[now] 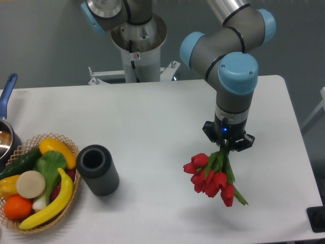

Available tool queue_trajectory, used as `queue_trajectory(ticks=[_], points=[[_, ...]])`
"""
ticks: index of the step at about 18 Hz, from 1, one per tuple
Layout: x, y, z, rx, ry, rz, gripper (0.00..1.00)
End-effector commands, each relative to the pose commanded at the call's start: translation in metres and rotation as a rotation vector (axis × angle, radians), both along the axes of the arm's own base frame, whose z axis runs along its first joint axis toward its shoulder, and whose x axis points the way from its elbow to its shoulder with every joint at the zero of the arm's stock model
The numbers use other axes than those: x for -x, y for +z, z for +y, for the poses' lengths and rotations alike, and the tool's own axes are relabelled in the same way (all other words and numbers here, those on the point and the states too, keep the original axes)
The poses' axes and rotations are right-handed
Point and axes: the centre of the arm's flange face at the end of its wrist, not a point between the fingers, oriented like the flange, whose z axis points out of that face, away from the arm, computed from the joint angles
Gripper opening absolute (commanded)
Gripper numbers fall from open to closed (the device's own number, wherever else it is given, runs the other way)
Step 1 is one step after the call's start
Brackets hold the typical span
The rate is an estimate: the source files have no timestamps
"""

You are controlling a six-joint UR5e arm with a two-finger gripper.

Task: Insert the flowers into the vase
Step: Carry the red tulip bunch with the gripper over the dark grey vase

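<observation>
The flowers (210, 175), a bunch of red tulip buds with green stems, hang at the right of the table with the buds pointing down and toward the camera. My gripper (226, 147) is shut on the stems just above the buds; its fingers are mostly hidden by the wrist and the leaves. The vase (97, 169), a dark grey ribbed cylinder with a thick round rim, stands upright at the left front of the table, well left of the flowers, with its dark mouth showing and nothing seen in it.
A wicker basket (71, 147) of fruit and vegetables sits at the left front, touching or nearly touching the vase. A metal pot with a blue handle (7, 89) shows at the left edge. The arm's base (137, 38) stands behind the table.
</observation>
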Motion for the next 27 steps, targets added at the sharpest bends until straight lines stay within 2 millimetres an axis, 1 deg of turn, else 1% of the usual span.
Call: queue_trajectory(ticks=[3, 7, 8, 9, 13, 15, 16, 18, 19, 22, 24, 25, 27], points=[[0.001, 0.012, 0.005, -0.032, -0.004, 0.009, 0.0], [-0.002, 0.033, 0.015, -0.13, -0.015, -0.004, 0.0], [-0.006, 0.04, 0.017, -0.162, -0.025, -0.006, 0.0], [-0.014, 0.047, 0.025, -0.205, -0.043, -0.019, 0.0], [-0.037, 0.074, 0.041, -0.386, -0.105, -0.061, 0.0], [-0.042, 0.085, 0.047, -0.464, -0.074, -0.072, 0.0], [-0.046, 0.093, 0.051, -0.516, -0.06, -0.077, 0.0], [-0.055, 0.106, 0.064, -0.66, -0.069, -0.124, 0.0], [-0.059, 0.115, 0.071, -0.768, -0.075, -0.16, 0.0], [-0.063, 0.124, 0.078, -0.878, -0.084, -0.205, 0.0], [-0.066, 0.125, 0.081, -0.89, -0.095, -0.201, 0.0], [-0.07, 0.127, 0.084, -0.895, -0.1, -0.2, 0.0], [-0.086, 0.133, 0.095, -0.923, -0.098, -0.227, 0.0]])
